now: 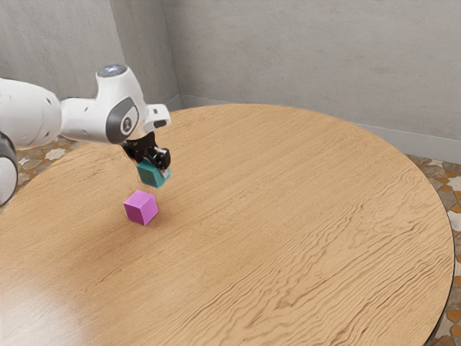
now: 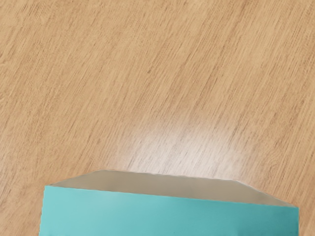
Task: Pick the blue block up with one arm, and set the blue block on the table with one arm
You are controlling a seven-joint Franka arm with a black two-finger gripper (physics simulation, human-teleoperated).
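Observation:
My gripper [image 1: 154, 161] points down over the table, shut on the blue block [image 1: 150, 174], which looks teal. One finger shows at the block's side facing the exterior view's right; the other is mostly hidden. The block appears raised above the tabletop, slightly tilted. In the wrist view the blue block [image 2: 170, 214] is large at the lower edge, with the wooden table [image 2: 157, 73] beyond it.
A purple block [image 1: 141, 207] sits on the round wooden table [image 1: 288, 202], close to the held block and nearer the exterior camera. Grey walls [image 1: 302, 58] stand behind the table.

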